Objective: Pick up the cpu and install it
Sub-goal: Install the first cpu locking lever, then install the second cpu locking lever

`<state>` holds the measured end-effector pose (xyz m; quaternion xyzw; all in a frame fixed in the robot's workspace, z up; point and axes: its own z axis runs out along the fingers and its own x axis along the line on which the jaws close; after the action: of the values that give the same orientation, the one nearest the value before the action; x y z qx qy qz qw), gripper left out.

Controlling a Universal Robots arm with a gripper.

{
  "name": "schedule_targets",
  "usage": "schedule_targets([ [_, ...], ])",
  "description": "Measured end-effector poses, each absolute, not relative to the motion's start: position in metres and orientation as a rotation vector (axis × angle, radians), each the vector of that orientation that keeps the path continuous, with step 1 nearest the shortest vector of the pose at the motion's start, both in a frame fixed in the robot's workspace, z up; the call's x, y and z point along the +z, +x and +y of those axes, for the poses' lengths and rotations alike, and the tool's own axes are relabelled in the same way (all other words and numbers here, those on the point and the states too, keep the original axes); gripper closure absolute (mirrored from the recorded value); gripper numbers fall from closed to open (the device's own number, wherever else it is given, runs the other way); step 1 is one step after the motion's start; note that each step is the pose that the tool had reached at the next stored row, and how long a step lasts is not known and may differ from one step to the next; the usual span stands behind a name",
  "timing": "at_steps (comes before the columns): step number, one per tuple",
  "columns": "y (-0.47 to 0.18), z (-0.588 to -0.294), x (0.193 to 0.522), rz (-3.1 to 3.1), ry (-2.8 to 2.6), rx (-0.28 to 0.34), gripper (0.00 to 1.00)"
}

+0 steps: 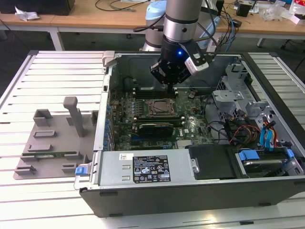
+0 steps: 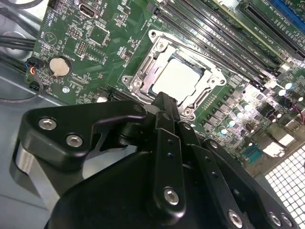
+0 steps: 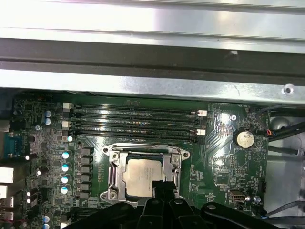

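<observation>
The cpu (image 2: pixel 178 78) (image 3: pixel 139 175) lies flat inside the metal socket frame (image 2: pixel 139 78) (image 3: pixel 113 168) on the green motherboard (image 1: pixel 190 126), silvery top plate up. In the exterior view the socket (image 1: pixel 160 107) sits mid-board inside the open computer case (image 1: pixel 143 171). My gripper (image 1: pixel 171 85) hangs just above the socket's far edge. In both wrist views its black fingertips (image 2: pixel 164 99) (image 3: pixel 159 187) meet at one point over the cpu's rim, shut with nothing between them. I cannot tell whether they touch the chip.
Memory slots (image 3: pixel 136 125) run beside the socket, toward the case wall (image 3: pixel 143 88). A black card (image 1: pixel 153 128) lies on the nearer side of the socket. Cables and drive bays (image 1: pixel 248 129) crowd the exterior view's right. A grey parts fixture (image 1: pixel 52 143) rests on the slatted table to the left.
</observation>
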<state>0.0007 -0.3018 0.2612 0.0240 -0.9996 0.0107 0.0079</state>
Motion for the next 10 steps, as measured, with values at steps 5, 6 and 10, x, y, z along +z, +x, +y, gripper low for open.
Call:
schedule_targets([
  [5, 0.001, -0.303, 0.261, -3.124, 0.075, 0.034, 0.89],
  [6, 0.001, -0.307, 0.261, -3.125, 0.075, 0.034, 0.89],
  [10, 0.001, -0.317, 0.261, -3.125, 0.075, 0.033, 0.89],
])
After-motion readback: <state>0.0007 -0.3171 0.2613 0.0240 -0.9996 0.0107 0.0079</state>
